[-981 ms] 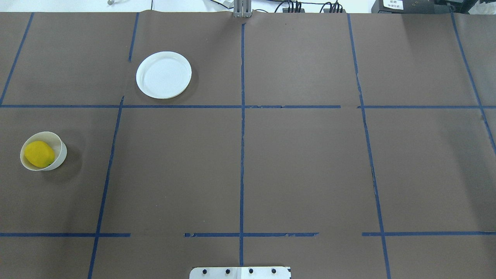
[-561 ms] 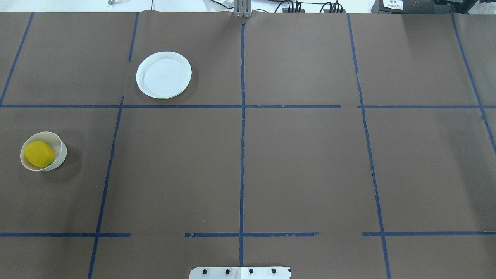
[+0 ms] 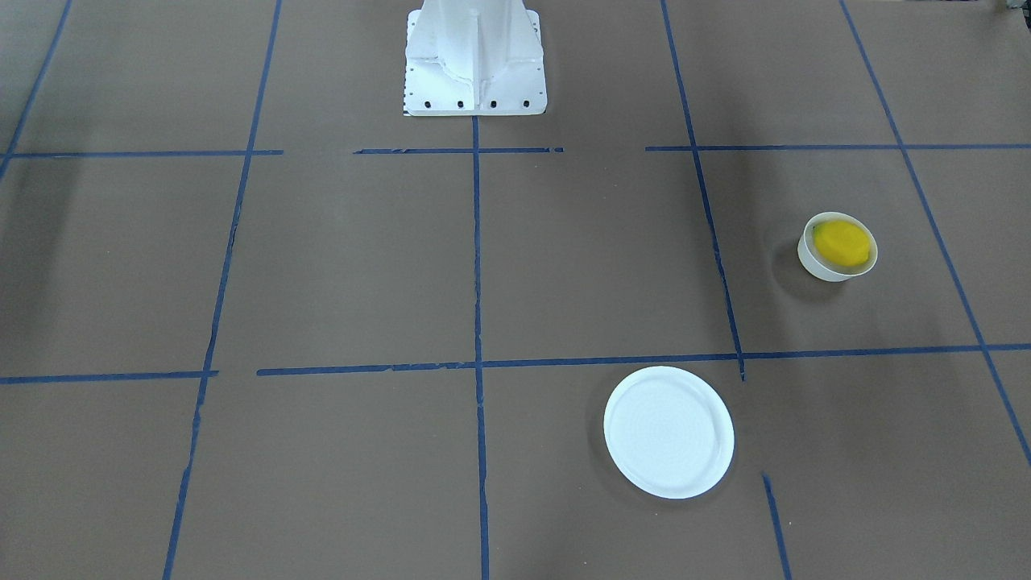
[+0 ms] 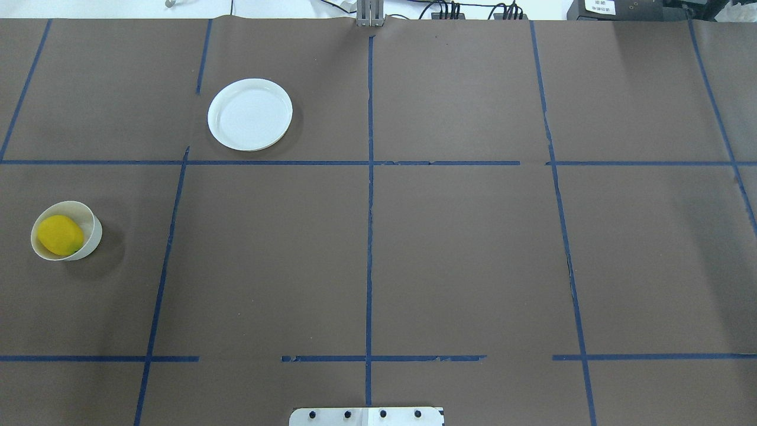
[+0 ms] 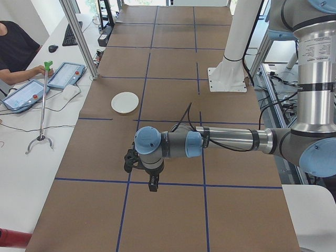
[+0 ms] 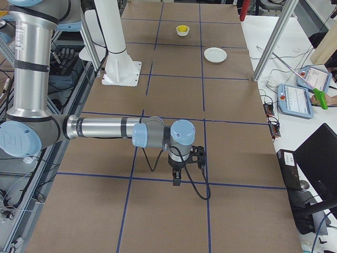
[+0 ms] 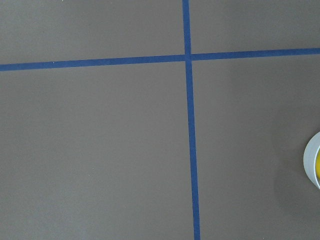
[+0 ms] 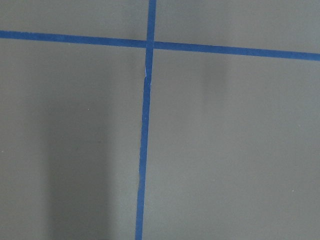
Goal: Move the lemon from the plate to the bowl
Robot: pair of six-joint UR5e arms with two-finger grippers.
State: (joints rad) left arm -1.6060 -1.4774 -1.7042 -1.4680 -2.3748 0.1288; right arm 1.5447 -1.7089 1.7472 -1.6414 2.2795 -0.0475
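You have the left arm (image 5: pixel 231 140) and right arm (image 6: pixel 100 128) stretched level, with the left pincer (image 5: pixel 152 185) and right pincer (image 6: pixel 176 180) pointing down; their opening can't be judged.

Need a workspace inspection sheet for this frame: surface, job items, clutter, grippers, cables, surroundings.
surface: brown paper cover with blue tape grid, lying flat.
job's things: lemon sits in the bowl; plate bare, apart from the bowl.
clutter: nothing seen.
grippers: left gripper and right gripper point down above the table; open or shut cannot be told.
cables: black cable loops off the right wrist; black leads at the far edge.
surroundings: operator with tablets at the side bench.
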